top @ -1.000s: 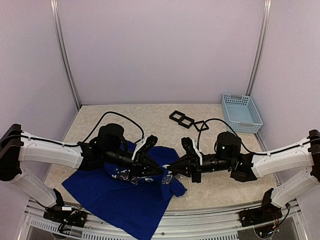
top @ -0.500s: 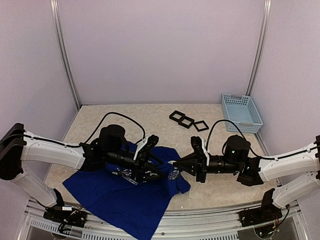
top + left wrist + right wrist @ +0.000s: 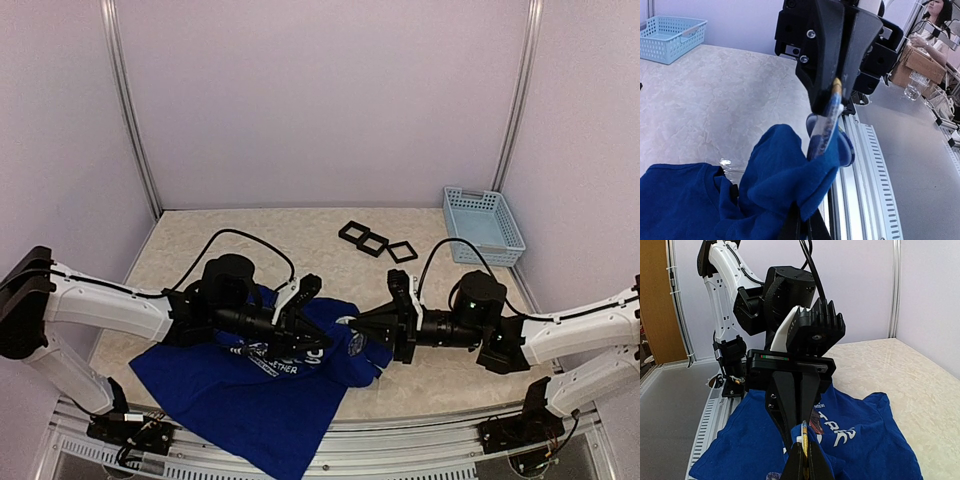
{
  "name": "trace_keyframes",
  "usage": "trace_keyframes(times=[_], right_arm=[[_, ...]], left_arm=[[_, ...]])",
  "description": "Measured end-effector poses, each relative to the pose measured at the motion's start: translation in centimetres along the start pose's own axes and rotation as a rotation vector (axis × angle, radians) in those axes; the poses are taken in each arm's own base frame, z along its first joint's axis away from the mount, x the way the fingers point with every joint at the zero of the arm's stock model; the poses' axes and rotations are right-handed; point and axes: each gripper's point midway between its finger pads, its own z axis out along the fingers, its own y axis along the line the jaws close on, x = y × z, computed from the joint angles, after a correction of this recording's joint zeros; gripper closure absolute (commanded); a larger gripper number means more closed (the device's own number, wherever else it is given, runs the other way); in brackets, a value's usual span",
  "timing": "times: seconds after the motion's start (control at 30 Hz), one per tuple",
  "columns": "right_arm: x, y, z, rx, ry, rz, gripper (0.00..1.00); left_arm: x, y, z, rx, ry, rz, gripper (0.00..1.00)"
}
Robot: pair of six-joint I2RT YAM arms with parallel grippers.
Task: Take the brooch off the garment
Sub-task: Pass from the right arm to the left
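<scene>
Drawn back toward its own side since a second ago, right gripper (image 3: 352, 327), with the royal-blue cloth T-shirt (image 3: 240, 395) and its white lettering pulled flatter and more of the print showing; left gripper (image 3: 322, 347) shifted only slightly. Nearest, shirt hem draped over the near edge of the beige marbled table (image 3: 200, 245), body of the garment spread left of centre between the two arms. Just beyond, in the left wrist view, left fingers pressed together on a bunched fold of the blue cloth, no gap visible. Facing them tip to tip, right fingers clamped tight on the small round brooch (image 3: 827, 121), gold-rimmed with a blue-and-white face, held edge-on and lifted off the table, cloth bunched against its lower side and touching it. Pin still through the fabric or already out: cannot tell. Judged step: drawing the brooch free with the shirt anchored. To do it well: keep the left pinch low and close to the brooch to stop the cloth following; pull the right hand away steadily along the line of the pin, not sideways; watch for tenting fabric, a likely sign of a caught pin; hold the squeeze even, given the risk of an edge-on disc twisting out. Farther back, three black square frames (image 3: 372, 240) lying flat, and at the far right a light-blue plastic basket (image 3: 487, 257), well apart from the work.
</scene>
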Motion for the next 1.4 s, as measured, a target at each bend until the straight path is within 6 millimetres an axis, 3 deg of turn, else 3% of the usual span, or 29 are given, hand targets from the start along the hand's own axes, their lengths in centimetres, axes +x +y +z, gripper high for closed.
trace_keyframes(times=[0.23,0.5,0.53,0.6,0.67,0.7,0.77,0.8,0.93,1.13,1.33,1.4], right_arm=[[0.9,-0.1,-0.3,0.022,0.009,0.005,1.00],[0.5,-0.2,-0.8,0.039,-0.014,0.002,1.00],[0.5,-0.2,-0.8,0.040,-0.014,0.003,1.00],[0.5,-0.2,-0.8,0.040,-0.015,0.003,1.00],[0.5,-0.2,-0.8,0.039,-0.015,0.003,1.00],[0.5,-0.2,-0.8,0.037,-0.016,0.003,1.00],[0.5,-0.1,-0.8,0.031,-0.015,0.003,1.00],[0.5,0.0,-0.7,0.026,-0.015,0.004,1.00],[0.3,0.3,0.2,-0.011,-0.010,0.011,1.00],[0.8,1.1,1.4,-0.063,0.013,0.020,1.00],[1.0,1.7,1.8,-0.094,0.029,0.027,1.00],[0.9,1.8,2.1,-0.105,0.034,0.028,1.00]], left_arm=[[1.0,0.1,1.1,0.009,0.029,-0.024,1.00],[1.0,0.4,2.2,0.032,0.041,-0.040,1.00],[1.0,0.4,2.3,0.034,0.042,-0.040,0.97],[1.1,0.4,2.4,0.035,0.046,-0.042,0.80],[1.2,0.4,2.4,0.032,0.052,-0.045,0.73],[1.3,0.4,2.4,0.027,0.056,-0.041,0.65],[1.5,0.6,2.2,0.001,0.060,-0.043,0.35],[1.3,0.7,1.9,-0.013,0.055,-0.032,0.28],[0.6,0.1,-0.2,-0.062,0.011,0.005,0.14],[-1.4,-0.8,-2.2,-0.095,-0.075,0.062,0.14],[-1.0,-0.3,-1.8,-0.111,-0.064,0.065,0.34],[-0.7,-0.2,-1.6,-0.109,-0.054,0.060,0.36]])
